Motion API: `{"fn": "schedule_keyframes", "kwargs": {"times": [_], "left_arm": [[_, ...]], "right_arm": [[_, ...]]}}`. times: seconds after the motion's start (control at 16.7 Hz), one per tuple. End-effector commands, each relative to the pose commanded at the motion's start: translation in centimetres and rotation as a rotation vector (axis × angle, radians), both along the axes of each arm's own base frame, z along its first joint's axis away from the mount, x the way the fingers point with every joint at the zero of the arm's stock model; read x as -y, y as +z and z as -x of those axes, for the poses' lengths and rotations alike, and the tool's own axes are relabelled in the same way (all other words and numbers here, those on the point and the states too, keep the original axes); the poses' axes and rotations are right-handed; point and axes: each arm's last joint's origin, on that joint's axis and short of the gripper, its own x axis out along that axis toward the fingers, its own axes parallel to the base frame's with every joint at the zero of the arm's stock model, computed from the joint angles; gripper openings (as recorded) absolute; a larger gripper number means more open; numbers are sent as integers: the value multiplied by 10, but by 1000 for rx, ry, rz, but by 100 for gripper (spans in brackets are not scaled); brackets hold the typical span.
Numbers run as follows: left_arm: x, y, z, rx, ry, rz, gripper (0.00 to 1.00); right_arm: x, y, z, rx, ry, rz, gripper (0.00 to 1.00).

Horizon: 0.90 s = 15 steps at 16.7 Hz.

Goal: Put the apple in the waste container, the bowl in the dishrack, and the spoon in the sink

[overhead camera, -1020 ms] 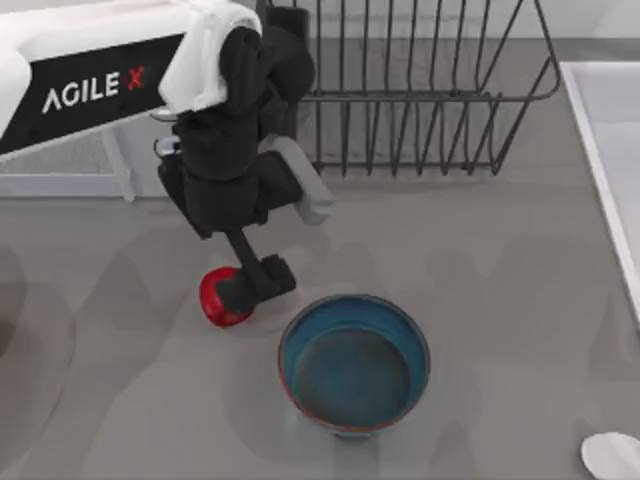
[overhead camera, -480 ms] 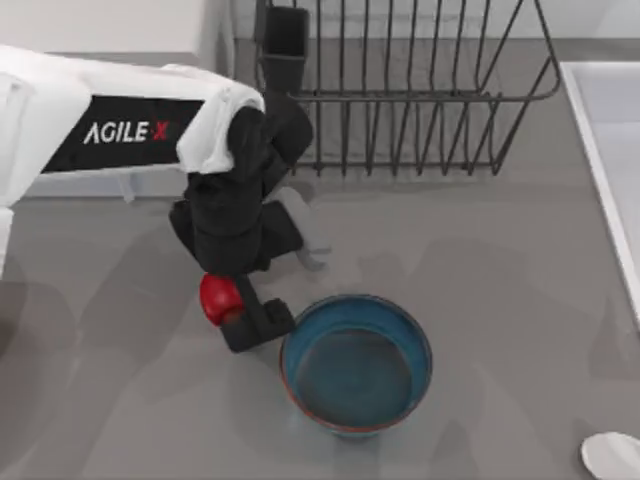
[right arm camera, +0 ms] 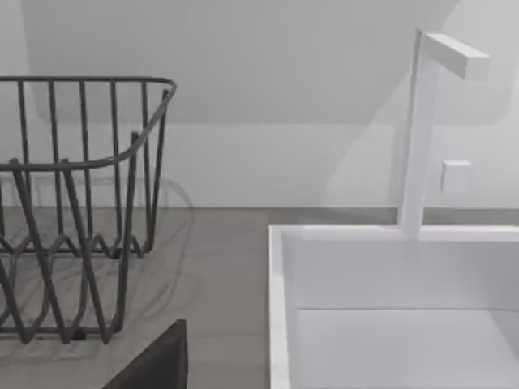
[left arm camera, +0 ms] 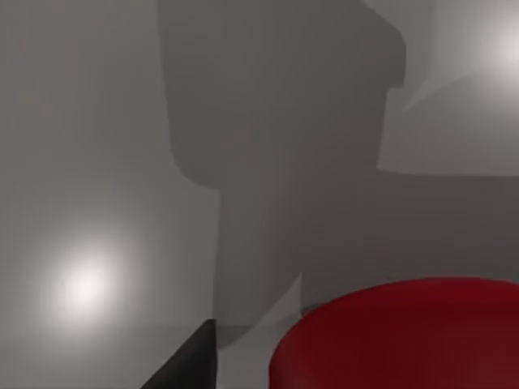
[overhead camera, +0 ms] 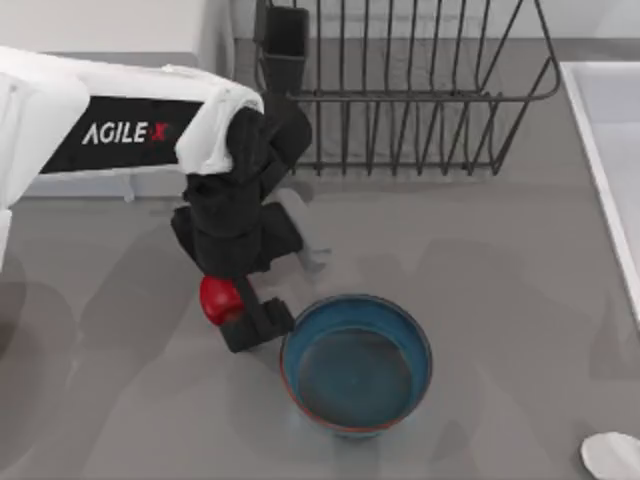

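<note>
The red apple lies on the grey table just left of the blue bowl. My left gripper is down around the apple and open. One dark finger stands between apple and bowl. In the left wrist view the apple is close, with a gap to the finger. The dishrack stands behind, its cutlery cup at the left corner. The sink is at the right edge and the white spoon at the front right. The waste container is out of view. My right gripper is parked facing the dishrack and sink.
A white appliance stands at the back left, behind my left arm. A white faucet rises behind the sink. Bare grey tabletop lies between the bowl and the sink and in front of the dishrack.
Since a second ago my left arm swung and its gripper came forward and down beside the apple, next to the bowl's rim. In the last half second almost nothing moved.
</note>
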Motion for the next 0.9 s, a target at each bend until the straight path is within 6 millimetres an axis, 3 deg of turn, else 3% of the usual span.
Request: {"fn": "schedule_keyframes", "kwargs": {"times": [0.54, 0.9], "left_arm": [[0, 0, 0, 0, 0, 0, 2], [0, 0, 0, 0, 0, 0, 0]], "right_arm": [[0, 0, 0, 0, 0, 0, 100], [0, 0, 0, 0, 0, 0, 100]]}}
